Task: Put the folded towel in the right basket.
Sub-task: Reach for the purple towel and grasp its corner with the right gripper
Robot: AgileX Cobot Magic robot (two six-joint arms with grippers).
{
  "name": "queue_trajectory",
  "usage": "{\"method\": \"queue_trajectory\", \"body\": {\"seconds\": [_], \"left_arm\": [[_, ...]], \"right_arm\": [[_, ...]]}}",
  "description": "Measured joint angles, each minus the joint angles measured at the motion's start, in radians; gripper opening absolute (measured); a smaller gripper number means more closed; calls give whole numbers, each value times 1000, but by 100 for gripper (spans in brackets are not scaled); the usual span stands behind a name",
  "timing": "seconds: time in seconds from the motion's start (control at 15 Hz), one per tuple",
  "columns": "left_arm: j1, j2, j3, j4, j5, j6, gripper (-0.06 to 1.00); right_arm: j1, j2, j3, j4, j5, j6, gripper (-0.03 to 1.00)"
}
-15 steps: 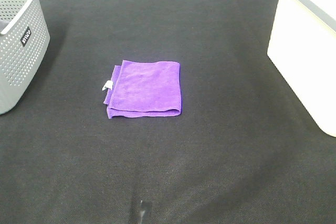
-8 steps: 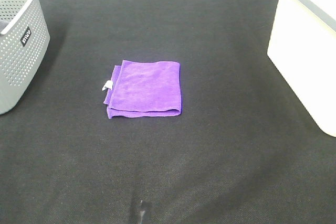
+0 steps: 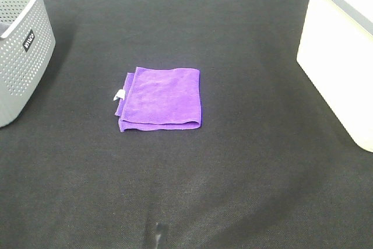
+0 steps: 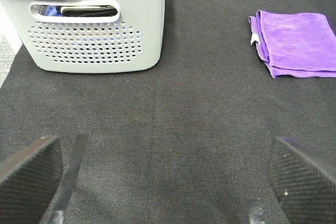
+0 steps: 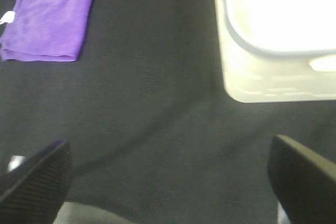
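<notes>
A purple folded towel (image 3: 161, 98) with a small white tag lies flat on the black table, left of the middle. It also shows in the left wrist view (image 4: 296, 43) and in the right wrist view (image 5: 48, 19). The right basket (image 3: 344, 45) is white and stands at the table's right edge; it also shows in the right wrist view (image 5: 275, 35). My left gripper (image 4: 168, 182) is open and empty, well short of the towel. My right gripper (image 5: 170, 182) is open and empty, low near the table, apart from towel and basket. Neither gripper shows in the exterior high view.
A grey perforated basket (image 3: 20, 45) stands at the table's left edge; in the left wrist view (image 4: 94, 24) it holds dark and blue items. The black cloth-covered table (image 3: 233, 161) lies bare between the towel and the white basket.
</notes>
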Motion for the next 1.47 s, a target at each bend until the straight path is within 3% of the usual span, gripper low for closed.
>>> {"method": "queue_trajectory", "body": {"seconds": [0.13, 0.2, 0.27, 0.4, 0.6, 1.0, 1.13, 1.2, 1.27, 1.33, 1.47], "left_arm": [[0, 0, 0, 0, 0, 0, 99], [0, 0, 0, 0, 0, 0, 99], [0, 0, 0, 0, 0, 0, 99], [0, 0, 0, 0, 0, 0, 99], [0, 0, 0, 0, 0, 0, 99], [0, 0, 0, 0, 0, 0, 99], [0, 0, 0, 0, 0, 0, 99], [0, 0, 0, 0, 0, 0, 99], [0, 0, 0, 0, 0, 0, 99], [0, 0, 0, 0, 0, 0, 99], [0, 0, 0, 0, 0, 0, 99]], "right_arm": [[0, 233, -200, 135, 27, -66, 95], [8, 329, -261, 256, 28, -122, 95], [48, 432, -303, 357, 10, -155, 95], [182, 622, -354, 427, -93, -151, 95], [280, 938, -468, 492, -197, -104, 95], [280, 1225, -489, 526, -232, -127, 95], [280, 1301, -506, 518, -317, -128, 95], [280, 1301, -506, 518, -317, -128, 95], [279, 1430, -643, 509, -318, -128, 94], [279, 1430, -643, 509, -318, -128, 94], [279, 1554, -807, 504, -236, -119, 93]]}}
